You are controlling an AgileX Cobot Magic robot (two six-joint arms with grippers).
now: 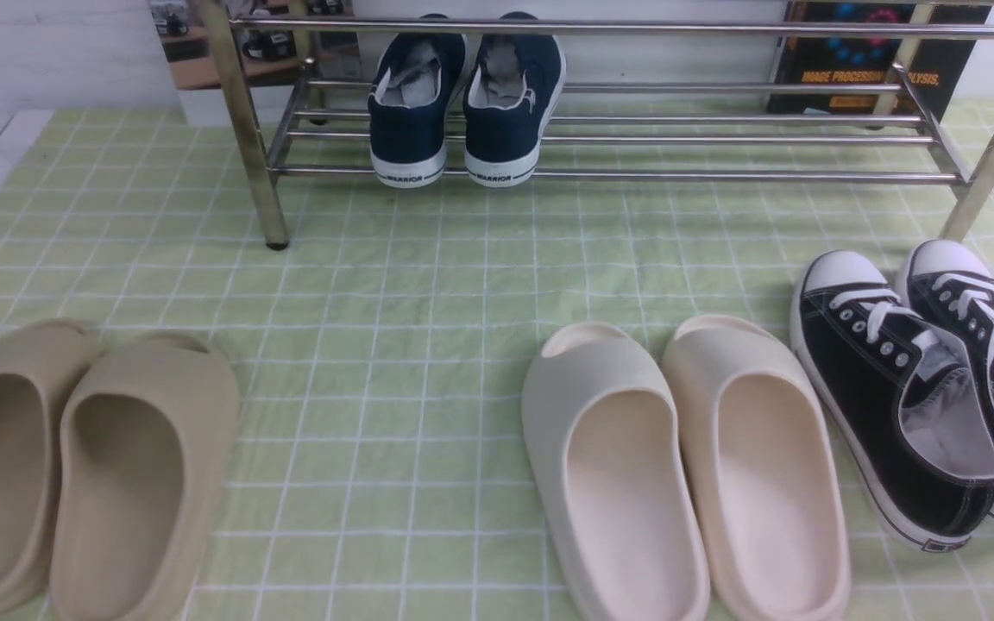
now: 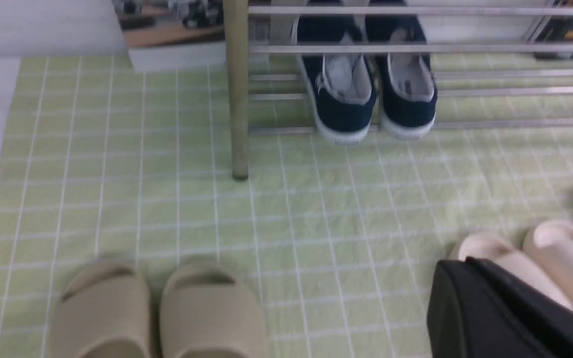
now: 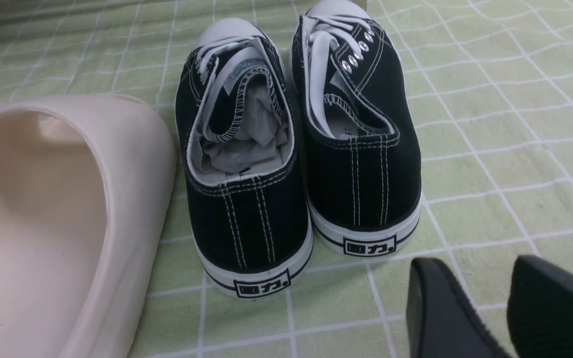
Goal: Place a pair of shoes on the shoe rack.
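The pair of shoes, two navy slip-ons [image 1: 411,108] [image 1: 510,103] with white soles, stands side by side on the lower bars of the shoe rack [image 1: 678,177], heels toward me, left of its middle. The left wrist view shows the same navy shoes [image 2: 346,97] [image 2: 408,94] on the rack [image 2: 515,123]. My left gripper [image 2: 469,262] hangs well back from the rack above the cloth, shut and empty. Just behind the heels of the black sneakers, my right gripper [image 3: 475,271] stands open with only cloth between its fingers. Neither gripper shows in the front view.
On the green checked cloth [image 1: 428,285] lie tan slides [image 1: 74,466] at front left, cream slides [image 1: 687,466] at front right, and black lace-up sneakers [image 1: 920,388] further right. The rack's legs [image 1: 247,138] [image 1: 993,147] stand on the cloth. A dark poster [image 1: 859,78] leans behind.
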